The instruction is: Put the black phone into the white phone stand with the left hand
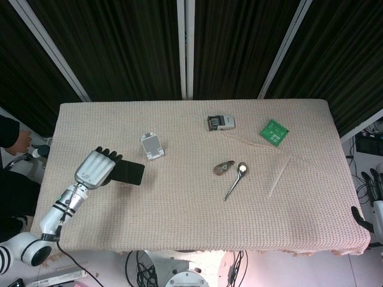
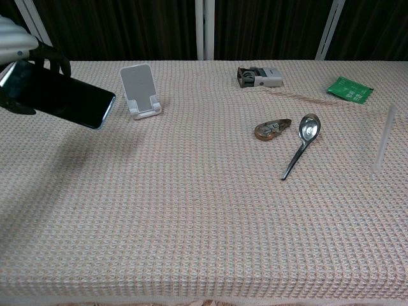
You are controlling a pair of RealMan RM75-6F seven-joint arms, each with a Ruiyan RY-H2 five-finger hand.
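Black phone (image 2: 64, 97) held aloft in left hand (image 1: 94, 168), white phone stand (image 2: 140, 90) empty

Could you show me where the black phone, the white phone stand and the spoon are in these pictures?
black phone (image 2: 67, 97), chest view, on its dark screen.
white phone stand (image 2: 139, 84), chest view, on its upright back plate.
spoon (image 2: 309, 127), chest view, on its shiny bowl.

Left hand (image 1: 94, 170): over the table's (image 1: 179, 227) left part, holding the phone (image 1: 127, 173), which juts rightward past the fingers (image 1: 109, 156), clear of the cloth. Phone stand (image 1: 152, 145): right of and beyond the fingertips, near the phone's free end. Spoon (image 1: 234, 180), tape dispenser (image 1: 224, 167), stamp (image 1: 221, 122), packet (image 1: 273, 131): well right of the fingers.
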